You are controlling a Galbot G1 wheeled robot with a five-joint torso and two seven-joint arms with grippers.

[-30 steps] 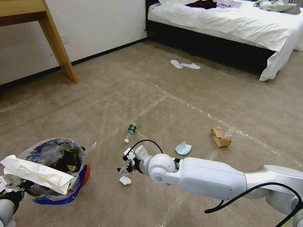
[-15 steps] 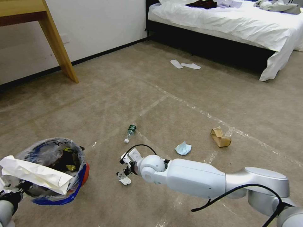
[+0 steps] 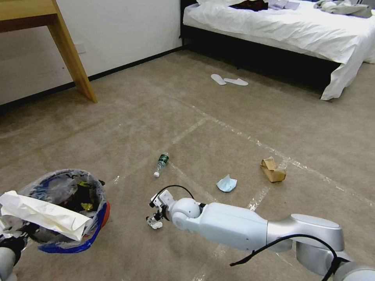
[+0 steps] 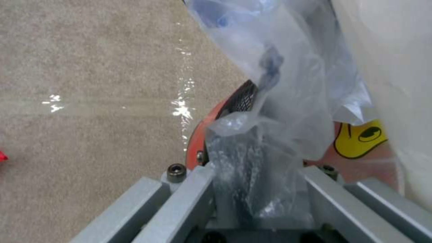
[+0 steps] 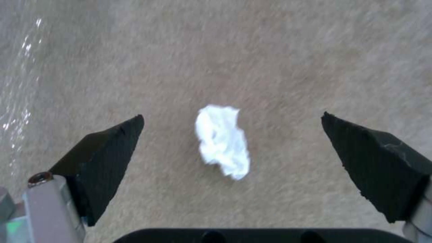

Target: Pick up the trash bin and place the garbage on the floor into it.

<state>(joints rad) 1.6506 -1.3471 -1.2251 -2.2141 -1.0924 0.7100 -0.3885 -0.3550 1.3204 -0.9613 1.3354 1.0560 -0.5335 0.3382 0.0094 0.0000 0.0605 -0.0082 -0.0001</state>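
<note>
Head view: right gripper (image 3: 153,217) low over the floor (image 3: 218,117), fingers (image 5: 103,152) spread wide either side of a crumpled white tissue (image 5: 222,141), not touching it. Left gripper (image 4: 259,189) clamped on the trash bin (image 3: 68,210) rim and bag. Beyond: bottle (image 3: 161,162), blue mask (image 3: 227,183), brown paper bag (image 3: 272,170).

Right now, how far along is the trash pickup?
Done: left gripper holds the trash bin, already part-filled. In hand: right gripper is open around a crumpled tissue on the floor. Left: bottle, blue mask, brown paper bag.
</note>
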